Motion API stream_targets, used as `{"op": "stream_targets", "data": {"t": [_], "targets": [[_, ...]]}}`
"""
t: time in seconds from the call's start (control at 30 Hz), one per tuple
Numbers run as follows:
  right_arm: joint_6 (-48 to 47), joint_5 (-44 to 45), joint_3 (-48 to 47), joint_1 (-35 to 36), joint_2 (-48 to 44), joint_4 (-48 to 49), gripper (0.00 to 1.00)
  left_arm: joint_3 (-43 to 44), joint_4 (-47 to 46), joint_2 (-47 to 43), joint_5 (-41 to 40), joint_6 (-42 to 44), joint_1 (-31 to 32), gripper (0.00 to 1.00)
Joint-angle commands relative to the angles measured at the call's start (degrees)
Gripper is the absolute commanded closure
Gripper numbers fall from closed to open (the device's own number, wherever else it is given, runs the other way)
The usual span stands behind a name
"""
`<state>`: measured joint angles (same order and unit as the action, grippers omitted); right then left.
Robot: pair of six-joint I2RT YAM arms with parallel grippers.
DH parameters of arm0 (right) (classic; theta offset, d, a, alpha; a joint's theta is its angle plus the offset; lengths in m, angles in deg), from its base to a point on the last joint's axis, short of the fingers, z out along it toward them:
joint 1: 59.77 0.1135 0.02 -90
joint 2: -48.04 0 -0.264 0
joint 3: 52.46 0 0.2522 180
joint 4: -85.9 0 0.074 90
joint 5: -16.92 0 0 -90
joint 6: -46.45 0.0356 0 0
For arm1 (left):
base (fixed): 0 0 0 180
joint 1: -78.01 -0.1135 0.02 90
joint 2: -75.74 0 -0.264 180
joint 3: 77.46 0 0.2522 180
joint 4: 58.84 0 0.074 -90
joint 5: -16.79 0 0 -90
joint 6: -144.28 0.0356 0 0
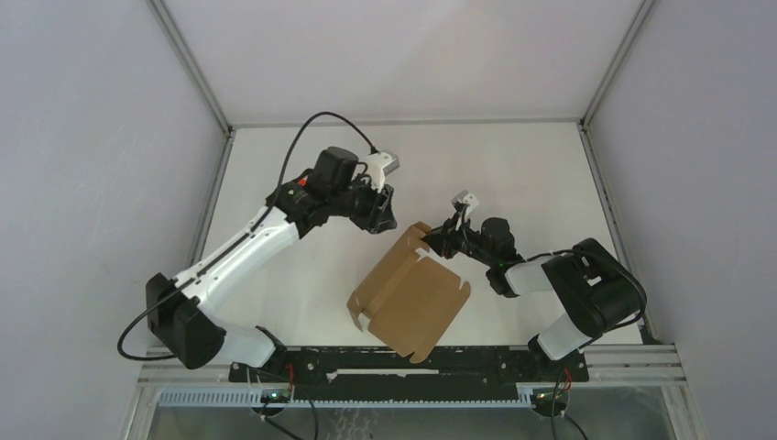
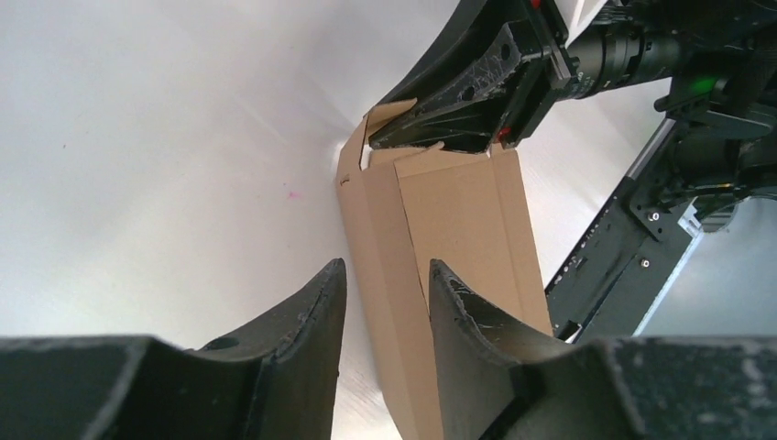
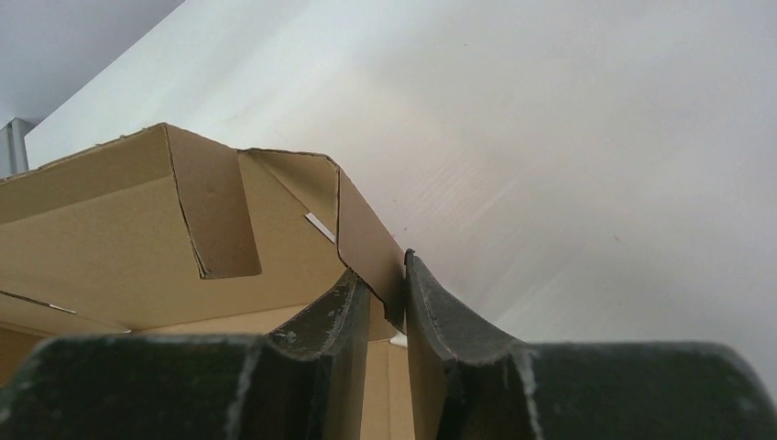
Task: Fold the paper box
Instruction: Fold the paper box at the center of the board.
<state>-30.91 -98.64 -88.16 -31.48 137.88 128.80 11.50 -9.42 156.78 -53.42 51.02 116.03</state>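
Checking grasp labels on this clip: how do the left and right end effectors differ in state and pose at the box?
The right end effector is shut on a flap of the box; the left end effector is open, gripping nothing. The right touches the cardboard; the left hovers near the far corner, seemingly clear of it. Both aim at the box's far end.

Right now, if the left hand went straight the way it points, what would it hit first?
Probably the box: its folded edge sits straight ahead of the open left hand, though depth is hard to judge. The right hand, pinching a flap, lies beyond.
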Motion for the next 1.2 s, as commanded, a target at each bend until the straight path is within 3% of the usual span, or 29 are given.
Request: {"op": "stream_targets", "data": {"t": [0.0,0.1,0.2,1.17], "targets": [[-1.55,0.74,-1.39,0.62,-1.93,0.74,0.72,-4.62,-1.59,-5.22,-1.55,-4.05,-0.49,0.59],[-1.70,0.90,-1.36,0.90,-2.04,0.44,0.72,-7.54,-2.19,-5.28,-0.89,-4.91,-0.52,0.71],[-1.88,1.24,-1.38,1.18,-2.30,0.05,0.72,-9.68,-3.89,-4.94,1.55,-6.08,-0.53,0.74],[-2.01,1.81,-1.29,1.85,-2.22,-0.51,0.72,-13.28,-6.63,-2.71,2.80,-7.45,1.86,0.69]]}}
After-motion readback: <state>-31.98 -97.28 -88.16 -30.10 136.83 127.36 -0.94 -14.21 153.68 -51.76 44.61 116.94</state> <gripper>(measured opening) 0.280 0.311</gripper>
